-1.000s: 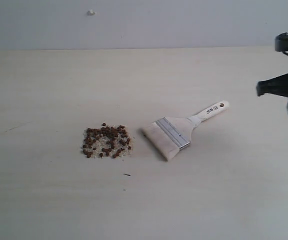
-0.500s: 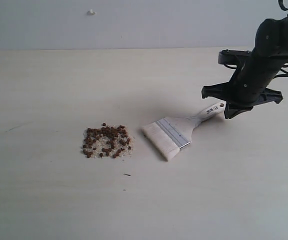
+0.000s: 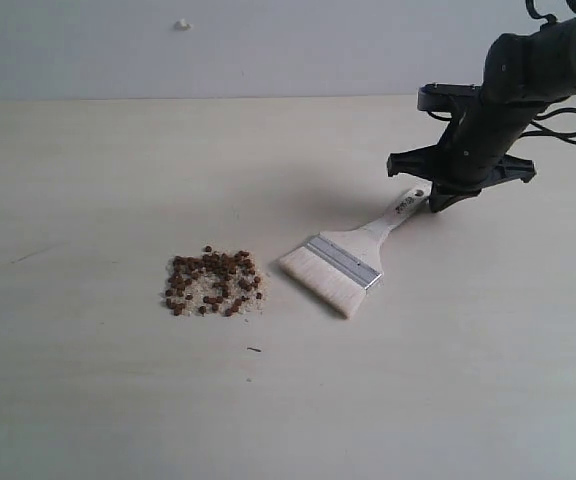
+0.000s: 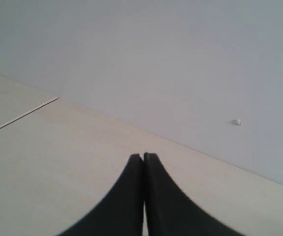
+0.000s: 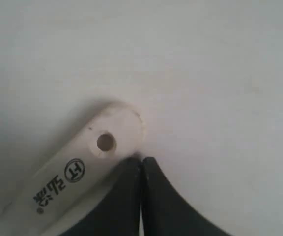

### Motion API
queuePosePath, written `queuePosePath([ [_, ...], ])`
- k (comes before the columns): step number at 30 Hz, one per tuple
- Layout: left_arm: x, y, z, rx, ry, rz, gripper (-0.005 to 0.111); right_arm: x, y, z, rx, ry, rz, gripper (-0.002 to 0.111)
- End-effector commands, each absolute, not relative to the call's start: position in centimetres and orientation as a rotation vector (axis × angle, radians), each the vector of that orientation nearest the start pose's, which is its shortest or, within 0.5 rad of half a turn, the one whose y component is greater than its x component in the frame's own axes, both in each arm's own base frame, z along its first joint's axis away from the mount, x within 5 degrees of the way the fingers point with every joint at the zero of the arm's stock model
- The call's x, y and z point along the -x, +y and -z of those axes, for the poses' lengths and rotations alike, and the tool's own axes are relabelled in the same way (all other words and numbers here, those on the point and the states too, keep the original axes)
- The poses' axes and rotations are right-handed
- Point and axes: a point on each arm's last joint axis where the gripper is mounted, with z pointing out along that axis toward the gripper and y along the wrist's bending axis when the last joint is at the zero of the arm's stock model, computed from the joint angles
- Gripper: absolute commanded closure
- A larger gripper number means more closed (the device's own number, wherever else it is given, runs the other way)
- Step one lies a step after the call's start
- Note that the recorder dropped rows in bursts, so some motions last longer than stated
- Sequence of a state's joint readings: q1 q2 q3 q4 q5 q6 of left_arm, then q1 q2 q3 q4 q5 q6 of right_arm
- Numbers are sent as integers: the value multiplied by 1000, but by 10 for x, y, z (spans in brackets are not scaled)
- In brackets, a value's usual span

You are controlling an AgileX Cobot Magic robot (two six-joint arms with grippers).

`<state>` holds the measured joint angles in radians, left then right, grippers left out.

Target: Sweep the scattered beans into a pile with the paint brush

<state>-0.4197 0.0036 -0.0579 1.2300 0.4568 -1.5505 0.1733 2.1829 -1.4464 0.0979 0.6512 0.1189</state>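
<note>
exterior view. the table (image 3: pixel 88 400) is a flat pale board with faint wood grain; the wall (image 3: pixel 268 50) behind it is plain matt grey. one paint brush (image 3: pixel 353 255) lies flat right of centre: wide cream bristles (image 3: pixel 313 277) pointing near-left, a ribbed silver metal band (image 3: pixel 343 260), and a smooth light wooden handle (image 3: pixel 393 215) running far-right. the beans (image 3: pixel 215 283) form one loose patch just left of the bristles and apart from them: small round reddish-brown pellets among pale crumbs, too many to count. one thin dark speck (image 3: pixel 254 349) lies nearer than the patch. one black jointed arm (image 3: pixel 488 120) is in view; its right gripper (image 3: pixel 436 203) sits at the handle's far end. half a second ago the arm stood further right and the handle end lay nearer and further right; the brush has since swung, while the bean patch is unchanged.

left wrist view. the left gripper (image 4: pixel 144 156) shows two smooth black curved jaws pressed tip to tip, with nothing between them, above bare table (image 4: pixel 58 162). one white speck (image 4: pixel 237 122) marks the wall.

right wrist view. the right gripper (image 5: pixel 141 161) has its two black jaws closed against each other, gripping nothing; the tips sit right at the rounded handle end of the paint brush (image 5: pixel 77 172). one round hole (image 5: pixel 106 142) pierces that end, and black print follows it.
</note>
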Motion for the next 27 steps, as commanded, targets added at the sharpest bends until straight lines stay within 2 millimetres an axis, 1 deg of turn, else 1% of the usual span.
queuePosePath([
  [1,-57,16,-218,282,1568,256,107,-430,80,-141,52,2846,-140,108],
  [3,-57,16,-218,280,1568,255,107,-429,85,-154,76,2829,-145,108],
  [5,-57,16,-218,280,1568,255,107,-428,93,-163,114,2804,-152,108],
  [9,-57,16,-218,280,1568,255,107,-430,124,-167,208,2721,-180,108],
  [12,-57,16,-218,280,1568,255,107,-432,149,-159,269,2689,-202,108],
  [15,-57,16,-218,280,1568,255,107,-436,167,-147,299,2705,-212,108],
  [18,-57,16,-218,280,1568,255,107,-438,179,-134,331,2731,-214,108],
  [21,-57,16,-218,280,1568,255,107,-437,188,-126,357,2745,-214,108],
  [24,-57,16,-218,280,1568,255,107,-432,198,-121,375,2767,-230,108],
  [27,-57,16,-218,280,1568,255,107,-426,202,-120,405,2798,-226,108],
])
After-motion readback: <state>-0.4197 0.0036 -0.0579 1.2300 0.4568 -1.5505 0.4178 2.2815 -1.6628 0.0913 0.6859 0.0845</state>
